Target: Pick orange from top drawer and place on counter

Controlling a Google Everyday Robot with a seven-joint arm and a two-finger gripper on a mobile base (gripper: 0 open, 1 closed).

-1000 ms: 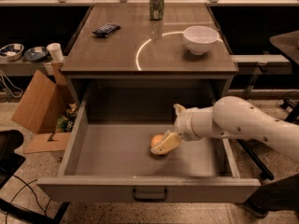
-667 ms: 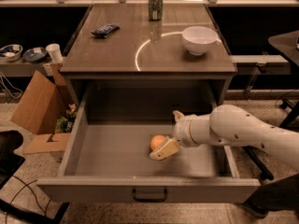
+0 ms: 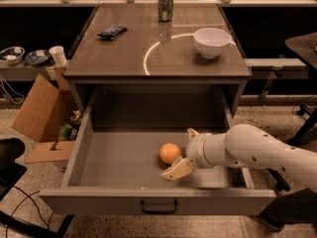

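Note:
The orange lies on the floor of the pulled-out top drawer, right of its middle. My gripper reaches in from the right on a white arm and is open. One fingertip sits just in front of the orange, and the other fingertip sits behind and to its right. The orange is beside the open fingers, not held. The counter lies above the drawer, with a curved light reflection on it.
On the counter stand a white bowl, a green can and a dark flat object. The drawer's front panel has a dark handle. A cardboard box stands on the floor to the left.
The near finger has dropped from over the orange toward the drawer front, leaving the orange fully in view. The orange has stayed where it was.

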